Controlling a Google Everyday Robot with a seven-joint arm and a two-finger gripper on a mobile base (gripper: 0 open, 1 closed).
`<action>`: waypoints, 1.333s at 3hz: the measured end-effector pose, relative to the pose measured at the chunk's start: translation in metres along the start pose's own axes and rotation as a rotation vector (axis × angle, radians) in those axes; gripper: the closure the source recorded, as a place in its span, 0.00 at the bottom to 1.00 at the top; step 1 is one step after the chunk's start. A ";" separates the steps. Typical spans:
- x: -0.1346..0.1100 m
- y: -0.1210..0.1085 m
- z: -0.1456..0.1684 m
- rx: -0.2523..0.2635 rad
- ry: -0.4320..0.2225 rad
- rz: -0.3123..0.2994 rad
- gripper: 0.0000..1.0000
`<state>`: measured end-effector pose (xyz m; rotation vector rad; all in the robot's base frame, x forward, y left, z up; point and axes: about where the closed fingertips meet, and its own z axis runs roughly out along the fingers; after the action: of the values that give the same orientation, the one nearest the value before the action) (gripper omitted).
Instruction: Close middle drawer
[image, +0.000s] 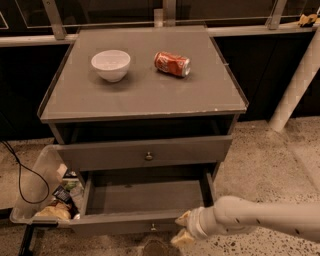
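Observation:
The middle drawer (145, 200) is grey, wide and shallow, and stands pulled out and empty below the taller-fronted top drawer (145, 152). Its low front panel (120, 224) carries a small round knob (153, 227). My gripper (182, 228) is at the right end of that front panel, touching or nearly touching it, with the white arm (260, 220) coming in from the lower right. Its tan fingers (184, 218) look spread apart and hold nothing. The third drawer is out of view.
A white bowl (111, 64) and a red soda can (172, 63) lying on its side are on the cabinet top (145, 95). A clear bin (37, 190) with packets stands at the left, beside a black cable (20, 175). A white post (297, 80) rises at the right.

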<state>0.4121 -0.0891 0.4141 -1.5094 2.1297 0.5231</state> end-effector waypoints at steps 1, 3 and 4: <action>-0.022 -0.053 -0.002 0.059 -0.004 -0.050 0.65; -0.036 -0.128 -0.005 0.152 0.008 -0.064 1.00; -0.019 -0.178 0.016 0.184 0.017 -0.046 1.00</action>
<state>0.5881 -0.1231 0.4061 -1.4605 2.0872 0.2908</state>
